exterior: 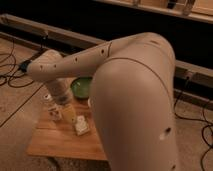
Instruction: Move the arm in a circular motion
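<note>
Plainly, the arm (131, 95) fills most of the view. Its thick cream upper part bulks up on the right, from the bottom edge to a rounded shoulder near the top. From there a slimmer part runs leftward and slightly down to a rounded elbow at the left. Small dark holes dot the shell. From that elbow a short cylindrical wrist drops toward the counter (52, 144).

The pincer (66, 105) hangs at the low end of the wrist, over the left middle part of the counter and in front of the bowl (81, 88). Whether it is spread or pressed together cannot be told, as it blurs into the things beneath it.

The counter is a pale wooden top, seen at lower left, with its right part hidden behind the arm. The green bowl sits toward its back edge, partly covered by the arm. The pincer's yellowish fingers show just below the wrist, near the middle of the visible wood. A small white packet (82, 126) lies just to the right of them. A small pale bottle (51, 106) stands at the left edge, close beside the wrist.

Dark cables (11, 75) trail over the floor at far left, and more cables (202, 117) loop at the right. A long dark rail (75, 36) runs across behind the counter.
</note>
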### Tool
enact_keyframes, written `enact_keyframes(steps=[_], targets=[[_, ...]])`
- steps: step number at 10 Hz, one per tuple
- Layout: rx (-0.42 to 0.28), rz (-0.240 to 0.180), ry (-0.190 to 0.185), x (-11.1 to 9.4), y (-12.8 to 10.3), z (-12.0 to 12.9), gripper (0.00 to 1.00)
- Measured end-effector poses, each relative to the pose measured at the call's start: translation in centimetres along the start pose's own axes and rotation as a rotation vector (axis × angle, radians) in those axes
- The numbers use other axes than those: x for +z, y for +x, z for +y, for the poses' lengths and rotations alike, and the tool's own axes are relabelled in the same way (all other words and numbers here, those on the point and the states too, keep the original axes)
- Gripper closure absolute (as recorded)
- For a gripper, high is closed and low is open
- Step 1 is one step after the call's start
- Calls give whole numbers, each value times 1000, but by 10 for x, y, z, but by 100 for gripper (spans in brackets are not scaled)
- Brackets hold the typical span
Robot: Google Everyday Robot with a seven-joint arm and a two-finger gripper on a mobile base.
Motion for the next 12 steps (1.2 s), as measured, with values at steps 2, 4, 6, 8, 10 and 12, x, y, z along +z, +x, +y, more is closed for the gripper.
enact_keyframes(steps=[2,4,6,8,10,12], targets=[[4,-16,-32,22,20,4,20],[21,-43,-59,41,52,17,20],[48,-75,-87,64,90,38,20],[99,-117,-130,90,135,57,20],[161,-137,-174,106,167,66,20],[259,-145,-215,115,205,76,20]])
